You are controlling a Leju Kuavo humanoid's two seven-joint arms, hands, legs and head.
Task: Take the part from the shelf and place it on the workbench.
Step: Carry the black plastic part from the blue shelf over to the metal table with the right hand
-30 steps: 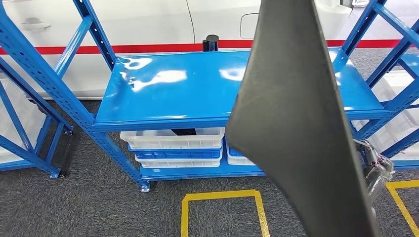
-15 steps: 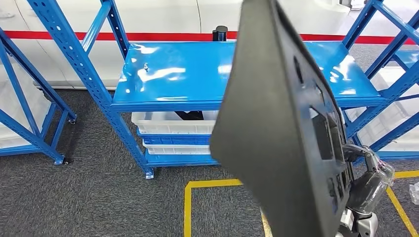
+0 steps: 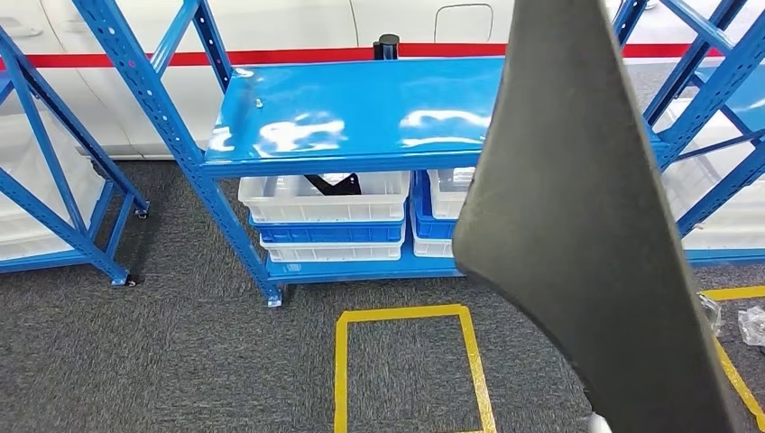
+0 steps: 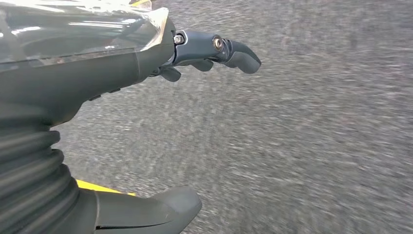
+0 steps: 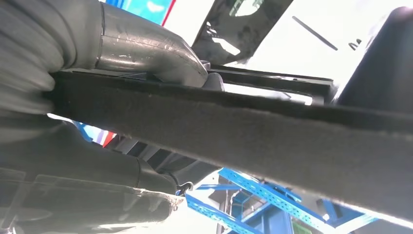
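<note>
The part (image 3: 586, 225) is a large dark grey felt-faced panel, held upright close to the head camera and hiding much of the right side of that view. In the right wrist view my right hand (image 5: 141, 48) grips the part's edge (image 5: 272, 131), with the thumb on one face and the darker fingers (image 5: 97, 170) on the other. My left hand (image 4: 97, 73) hangs over grey carpet, its fingers (image 4: 234, 48) apart from the thumb, holding nothing. The blue shelf (image 3: 361, 117) stands behind the part with a bare top board.
White and blue bins (image 3: 325, 198) sit on the shelf's lower level. More blue racks stand at left (image 3: 54, 180) and right (image 3: 713, 135), with a white vehicle (image 3: 271, 27) behind. A yellow square (image 3: 406, 316) and a yellow line (image 3: 735, 379) mark the carpet.
The whole picture has shifted, so the camera moved. The part turned: its ribbed face with cut-outs showed before, its plain felt face shows now. It now covers my right hand.
</note>
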